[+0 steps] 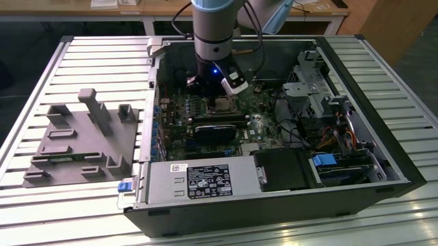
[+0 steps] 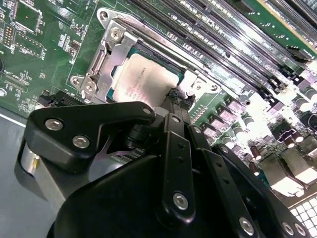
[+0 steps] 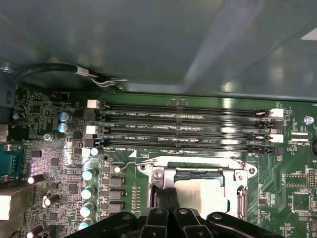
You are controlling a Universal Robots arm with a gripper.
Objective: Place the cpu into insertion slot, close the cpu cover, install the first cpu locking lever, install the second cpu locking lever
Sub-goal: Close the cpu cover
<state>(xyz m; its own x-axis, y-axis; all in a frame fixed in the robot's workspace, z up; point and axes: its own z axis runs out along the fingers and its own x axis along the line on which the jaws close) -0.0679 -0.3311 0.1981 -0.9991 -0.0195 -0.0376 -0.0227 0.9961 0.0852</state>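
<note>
The cpu (image 2: 141, 79) lies flat in the insertion slot (image 2: 80, 80) on the green board, its pale metal top showing through the window of the cpu cover (image 2: 108, 58). The cover frame lies down around the chip in both wrist views, cpu (image 3: 200, 192) and cover (image 3: 198, 171). My gripper (image 3: 166, 201) is shut, its thin black fingertips (image 2: 173, 95) together at one corner of the cover, touching the metal there. A thin wire lever (image 3: 130, 165) runs beside the socket. In the exterior view the gripper (image 1: 220, 96) hangs just over the socket inside the open case.
Long black memory slots (image 3: 188, 126) run close behind the socket. A black module (image 1: 212, 131) sits in front of it, the power supply (image 1: 198, 179) nearer still. A drive cage (image 1: 315, 87) and cables fill the exterior view's right. A grey fixture (image 1: 82, 138) lies outside the case.
</note>
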